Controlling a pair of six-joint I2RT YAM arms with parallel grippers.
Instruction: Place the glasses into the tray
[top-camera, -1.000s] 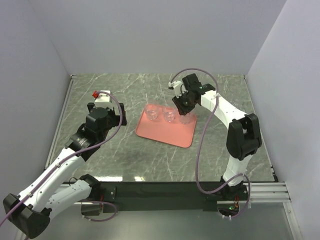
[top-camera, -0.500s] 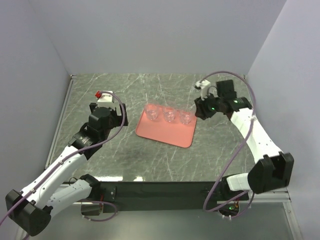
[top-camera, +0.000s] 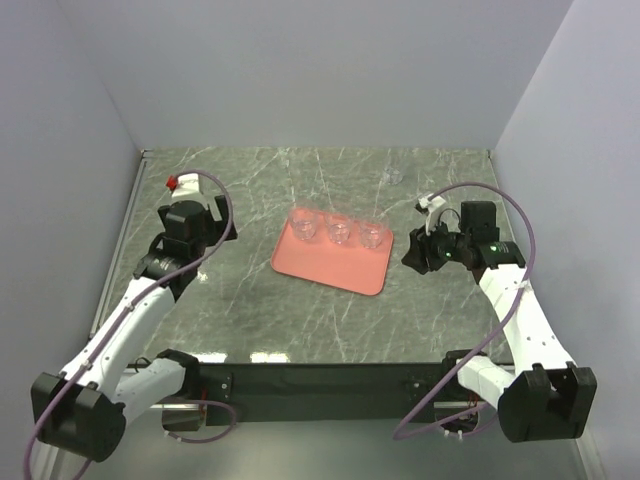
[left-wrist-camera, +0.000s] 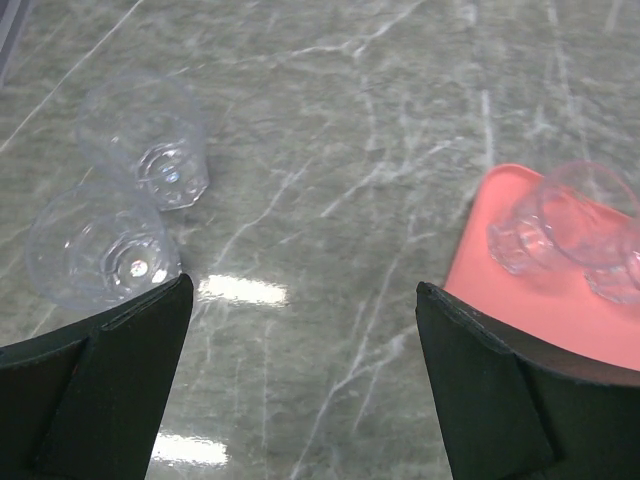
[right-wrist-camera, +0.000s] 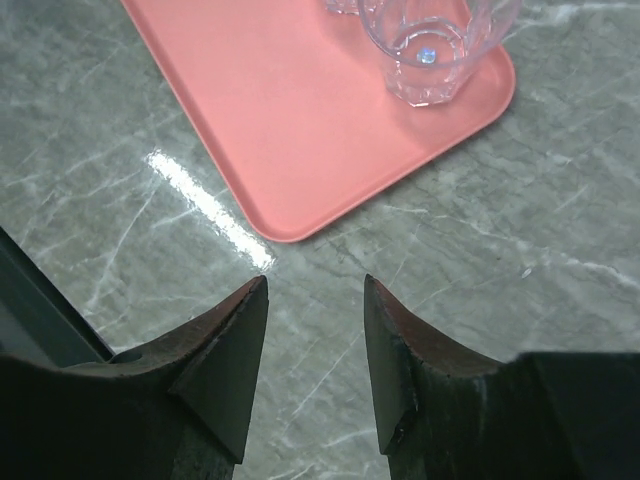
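Three small clear round drinking glasses (top-camera: 340, 232) stand upright in a row along the far edge of the flat salmon-pink rectangular tray (top-camera: 330, 268). The tray lies in the middle of the grey-green marbled bench (top-camera: 300, 320). Two more clear glasses (left-wrist-camera: 150, 135) stand close together on the bench, well to the tray's left and just ahead of the left fingers (left-wrist-camera: 110, 380). Those fingers are spread wide with nothing between them. A sixth glass (top-camera: 393, 177), faint in the overhead view, seems to stand toward the far right of the bench.

The right fingers (right-wrist-camera: 220, 380) hover over bare bench just off the tray's right edge, parted a little and empty.

By my reading the task is about half done, and the step in hand is the reach for the next glass. The left arm looks best placed. It needs to bring its spread fingers down around one glass of the pair and close on its wall without nudging the neighbour. It can then carry that glass to the tray's free near half.
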